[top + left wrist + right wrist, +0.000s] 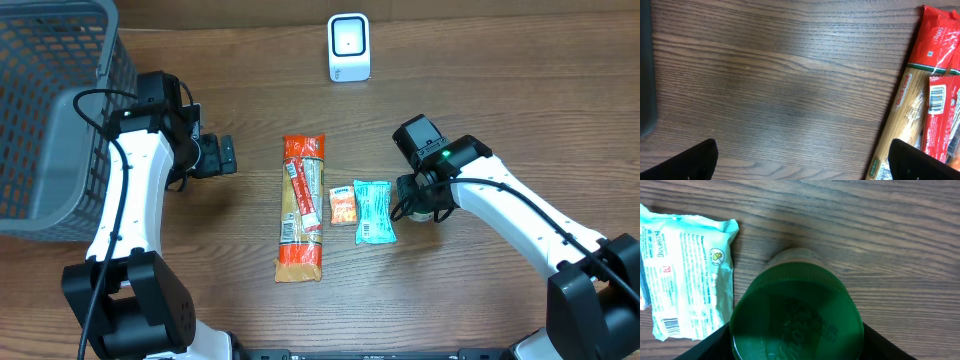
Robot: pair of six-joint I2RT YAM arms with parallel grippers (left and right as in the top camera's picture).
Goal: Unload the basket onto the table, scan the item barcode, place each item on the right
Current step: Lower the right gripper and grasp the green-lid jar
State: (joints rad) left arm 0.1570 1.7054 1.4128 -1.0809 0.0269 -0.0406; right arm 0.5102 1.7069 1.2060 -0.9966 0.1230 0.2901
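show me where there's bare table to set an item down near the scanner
Bare wood lies between the left gripper and the pasta packet, and between the scanner and the right gripper. Crowded: the row of pasta packet, orange sachet, wipes pack and green-lidded jar.

Left arm (pixel 130 200) extended, jaws wide apart; right arm (pixel 510 205) bent, jaws clasping jar (pixel 797 312).

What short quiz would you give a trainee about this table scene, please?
1. Name the item lying between the pasta packet and the teal wipes packet.
2. True or false: the left gripper holds the pasta packet.
3. What sits between the fingers of the right gripper? A green-lidded jar; B basket; C scanner.
Key: 1 the small orange sachet; 2 false, it is open and empty; 3 A.
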